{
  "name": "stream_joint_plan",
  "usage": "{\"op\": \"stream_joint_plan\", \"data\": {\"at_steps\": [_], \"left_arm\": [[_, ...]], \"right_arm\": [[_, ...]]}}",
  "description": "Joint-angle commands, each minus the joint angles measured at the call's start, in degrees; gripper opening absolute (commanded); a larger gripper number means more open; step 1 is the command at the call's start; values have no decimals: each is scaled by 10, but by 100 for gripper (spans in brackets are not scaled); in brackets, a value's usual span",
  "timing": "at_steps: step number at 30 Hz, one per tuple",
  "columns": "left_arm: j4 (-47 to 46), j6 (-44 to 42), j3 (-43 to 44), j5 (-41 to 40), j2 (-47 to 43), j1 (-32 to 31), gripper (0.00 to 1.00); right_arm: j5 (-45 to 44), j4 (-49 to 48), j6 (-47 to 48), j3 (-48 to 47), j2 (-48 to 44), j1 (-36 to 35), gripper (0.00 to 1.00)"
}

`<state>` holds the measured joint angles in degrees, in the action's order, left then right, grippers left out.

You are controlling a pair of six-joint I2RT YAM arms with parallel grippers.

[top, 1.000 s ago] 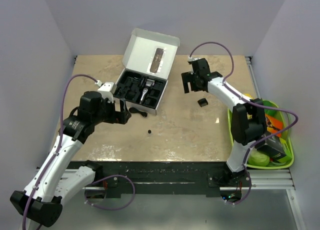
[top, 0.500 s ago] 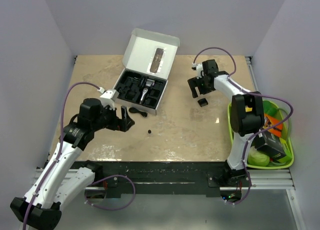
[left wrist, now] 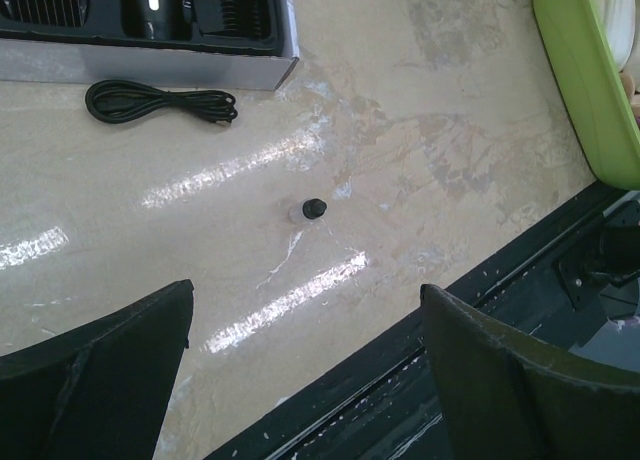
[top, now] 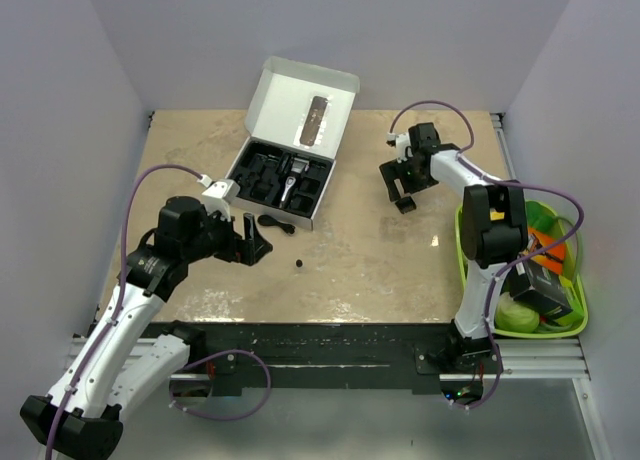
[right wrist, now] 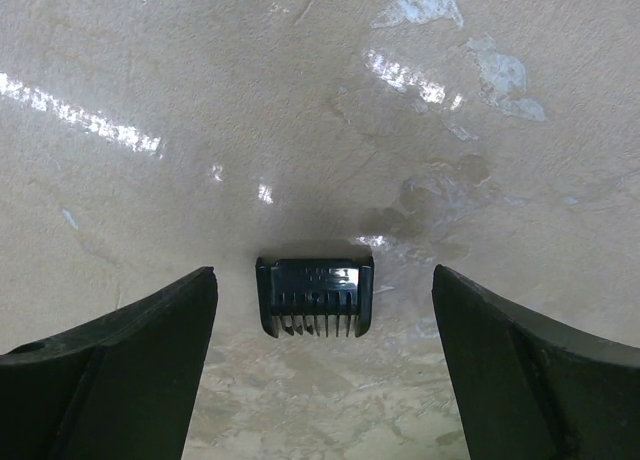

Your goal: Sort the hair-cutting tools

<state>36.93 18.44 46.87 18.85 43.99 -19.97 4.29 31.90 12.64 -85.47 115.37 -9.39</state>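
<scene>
The black-and-silver clipper (top: 288,178) lies in the black tray of the open box (top: 262,158). A black cord (top: 275,222) lies just in front of the box, and a tiny round bit (top: 298,264) lies nearer on the table. The square comb guard (top: 405,204) lies at right. My right gripper (top: 400,180) is open just above it. In the right wrist view the guard (right wrist: 315,296) lies flat between the fingertips of the gripper (right wrist: 325,375), untouched. My left gripper (top: 255,242) is open and empty. Its view shows the cord (left wrist: 160,102) and the bit (left wrist: 314,209) ahead of the gripper (left wrist: 305,380).
The box's white lid (top: 305,105) stands up at the back. A green basket (top: 466,270) with toy vegetables and a dark box sits at the right edge; its rim (left wrist: 585,90) shows in the left wrist view. The table's black front rail (left wrist: 480,290) shows at the lower right of the left wrist view.
My right gripper has moved right and nearer, down over the comb guard. My left gripper swung a little right and toward the front, then held still.
</scene>
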Motion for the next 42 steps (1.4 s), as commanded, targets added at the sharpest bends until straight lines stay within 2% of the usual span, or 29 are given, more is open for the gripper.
{"op": "stream_joint_plan", "data": {"at_steps": [1,20,26,29,30,34,42], "left_arm": [[-18,1,5,18,-10,-1,100],[-12,-1,-2,9,-24,-4,100],[-12,-2,-2,7,-25,-5,100],[-12,-2,-2,7,-27,-6,100],[-12,-2,-3,7,-27,-6,100],[-10,-2,-3,5,-28,-6,100],[-5,-2,1,-7,-27,-6,100]], "right_arm": [[11,-2,4,1,-2,-1,89],[-1,-4,-1,34,13,-1,82],[-2,-2,-3,31,16,-1,71],[-4,-2,-2,34,15,-1,63],[-3,-3,-2,35,14,-1,57],[-1,0,-3,35,14,-1,47],[-3,4,-16,37,-36,-5,41]]}}
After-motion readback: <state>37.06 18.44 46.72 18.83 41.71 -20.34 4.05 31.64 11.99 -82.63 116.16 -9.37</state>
